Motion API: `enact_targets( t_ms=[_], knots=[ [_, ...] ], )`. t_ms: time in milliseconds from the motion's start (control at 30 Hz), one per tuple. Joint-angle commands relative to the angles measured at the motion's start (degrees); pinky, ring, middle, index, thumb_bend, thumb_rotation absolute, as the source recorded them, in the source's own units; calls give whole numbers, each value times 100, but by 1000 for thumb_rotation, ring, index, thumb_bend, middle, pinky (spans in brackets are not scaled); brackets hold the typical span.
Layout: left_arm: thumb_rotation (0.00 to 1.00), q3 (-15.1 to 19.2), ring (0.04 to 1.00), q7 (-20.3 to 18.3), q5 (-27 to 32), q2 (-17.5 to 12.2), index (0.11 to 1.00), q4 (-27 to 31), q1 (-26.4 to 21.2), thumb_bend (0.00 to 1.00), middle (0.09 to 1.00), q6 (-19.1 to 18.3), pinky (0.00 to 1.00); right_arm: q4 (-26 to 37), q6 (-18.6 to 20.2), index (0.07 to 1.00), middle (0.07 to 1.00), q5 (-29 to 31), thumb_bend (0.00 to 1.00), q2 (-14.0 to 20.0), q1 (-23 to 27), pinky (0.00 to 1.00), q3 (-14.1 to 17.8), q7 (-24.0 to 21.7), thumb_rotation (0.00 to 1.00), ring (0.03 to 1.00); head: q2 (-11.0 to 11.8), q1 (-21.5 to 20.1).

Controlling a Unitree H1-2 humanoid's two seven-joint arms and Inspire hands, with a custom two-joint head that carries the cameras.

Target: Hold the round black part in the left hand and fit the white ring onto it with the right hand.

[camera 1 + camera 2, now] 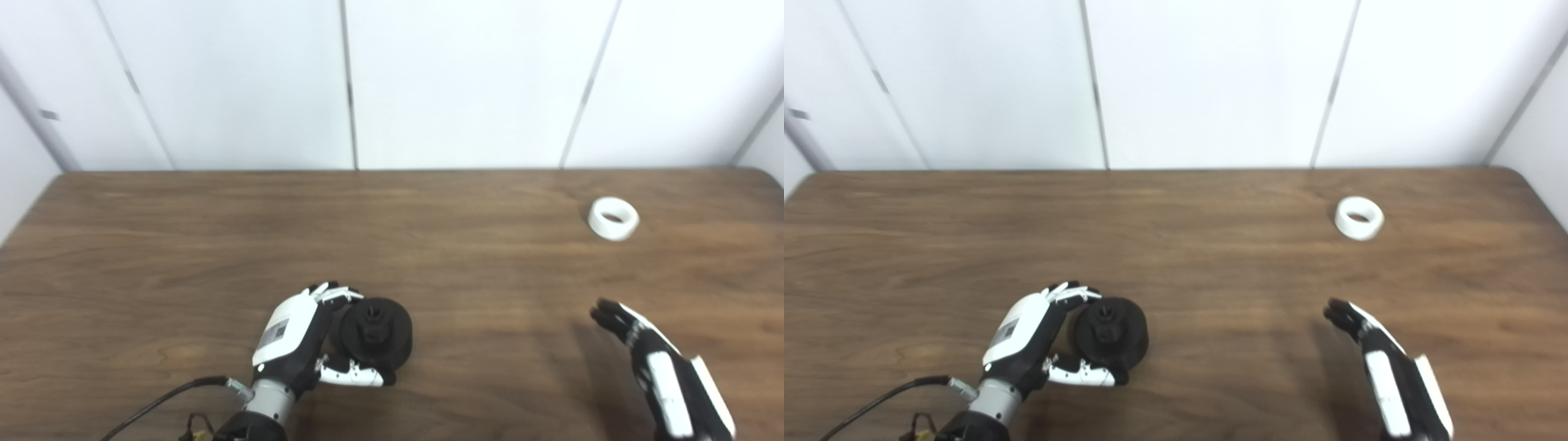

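A dark brown wood-grain table (429,257) with rounded far corners carries a small white ring (613,218) lying flat near its far right side and, well apart toward the near left, a round black disc-shaped part (375,332) held in the left hand.

round part (375,332) near the table's (429,245) front edge, left of centre; ring (613,218) well apart, toward the back right corner.
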State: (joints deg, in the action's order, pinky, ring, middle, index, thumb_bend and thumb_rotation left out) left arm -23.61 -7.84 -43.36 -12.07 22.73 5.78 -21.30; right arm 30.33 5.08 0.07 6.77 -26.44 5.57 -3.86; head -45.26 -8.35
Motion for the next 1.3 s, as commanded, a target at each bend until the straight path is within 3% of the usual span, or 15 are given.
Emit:
enact_targets(
  t_ms=[0,167,400,733,933,1133,1267],
  knots=[
    [62,-41,942,20,-205,14,485,190,-56,520,836,233,1000,314,28,816,821,0,574,-149,49,985,-44,93,994,880,-92,-46],
    [58,-72,960,9,-194,137,485,67,78,521,846,324,1000,477,318,814,830,109,600,-192,102,903,-107,141,958,879,-230,-89],
    [58,-264,979,102,-520,149,486,-174,272,522,864,602,1000,627,542,801,829,-53,629,-158,152,911,-198,232,969,877,-426,-48],
    [55,-378,977,566,-784,309,486,-721,367,521,866,1056,1000,612,473,795,826,-85,617,-79,177,937,-180,249,1000,877,-416,29],
    [54,-345,977,950,-796,353,486,-995,442,521,865,1252,1000,789,656,788,836,199,639,-92,199,930,-64,284,949,895,-351,-14],
    [56,-312,977,1084,-821,385,486,-1137,514,520,870,1235,1000,1228,1298,799,854,330,610,144,577,932,120,263,953,913,-338,-36],
    [57,-295,978,1071,-798,386,486,-1168,520,520,871,1227,1000,1454,1985,827,876,309,586,525,1183,961,297,184,918,939,-271,-75]
  ],
)
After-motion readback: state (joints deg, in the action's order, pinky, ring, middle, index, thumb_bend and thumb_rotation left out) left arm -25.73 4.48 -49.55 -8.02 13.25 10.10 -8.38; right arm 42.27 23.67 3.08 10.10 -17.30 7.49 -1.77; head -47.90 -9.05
